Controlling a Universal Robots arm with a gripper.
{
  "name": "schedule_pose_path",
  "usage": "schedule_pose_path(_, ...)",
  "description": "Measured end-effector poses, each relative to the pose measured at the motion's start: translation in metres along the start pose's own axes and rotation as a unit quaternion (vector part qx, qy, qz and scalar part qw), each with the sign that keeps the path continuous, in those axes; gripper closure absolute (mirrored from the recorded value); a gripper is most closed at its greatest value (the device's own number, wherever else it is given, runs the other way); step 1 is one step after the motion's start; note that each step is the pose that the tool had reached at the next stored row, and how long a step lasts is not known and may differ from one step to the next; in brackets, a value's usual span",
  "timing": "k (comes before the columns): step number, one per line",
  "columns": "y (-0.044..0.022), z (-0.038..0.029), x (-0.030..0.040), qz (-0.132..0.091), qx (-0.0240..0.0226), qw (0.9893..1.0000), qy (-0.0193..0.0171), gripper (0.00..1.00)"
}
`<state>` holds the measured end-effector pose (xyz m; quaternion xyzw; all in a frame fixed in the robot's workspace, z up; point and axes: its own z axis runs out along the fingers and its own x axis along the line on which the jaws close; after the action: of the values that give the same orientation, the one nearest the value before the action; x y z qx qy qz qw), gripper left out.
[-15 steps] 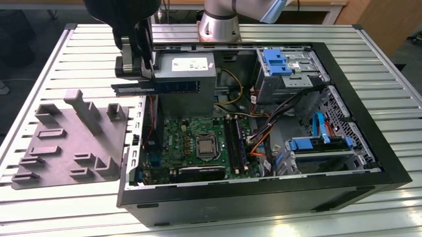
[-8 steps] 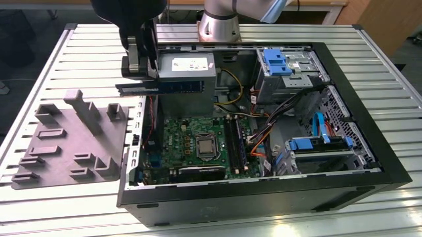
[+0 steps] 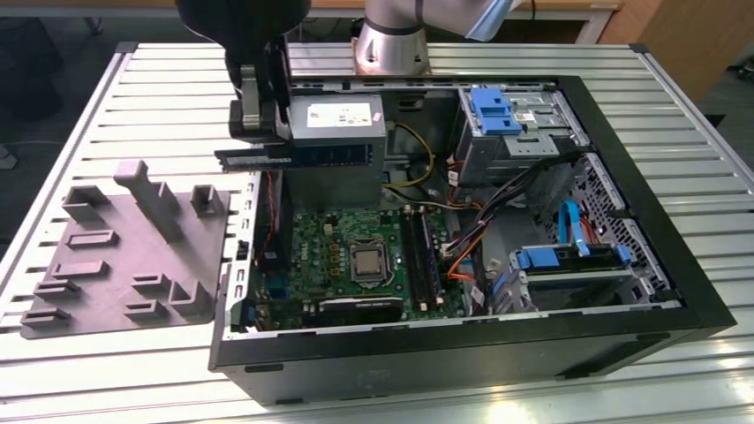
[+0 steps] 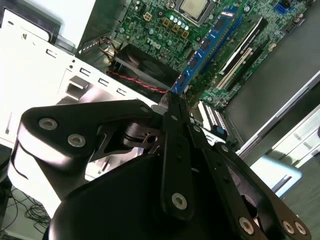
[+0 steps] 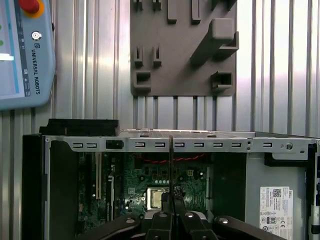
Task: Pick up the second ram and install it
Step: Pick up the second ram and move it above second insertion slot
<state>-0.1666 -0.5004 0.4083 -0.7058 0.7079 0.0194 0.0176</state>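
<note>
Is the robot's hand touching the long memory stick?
Touching. In the second wrist view the hand is clamped on the second ram.

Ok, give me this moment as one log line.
claw: shut on second ram | location: in air above open computer case | install: not yet done

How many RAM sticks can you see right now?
1: the ram, clamped in the gripper over the case. Another may sit in the motherboard slots; cannot tell.
</note>
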Motion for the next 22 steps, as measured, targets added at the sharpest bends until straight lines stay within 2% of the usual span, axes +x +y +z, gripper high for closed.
schedule_pose_path(22, -0.0198, 0.0000, 0.0000, 0.000, 0.0000, 1.0000, -0.0001, 0.88)
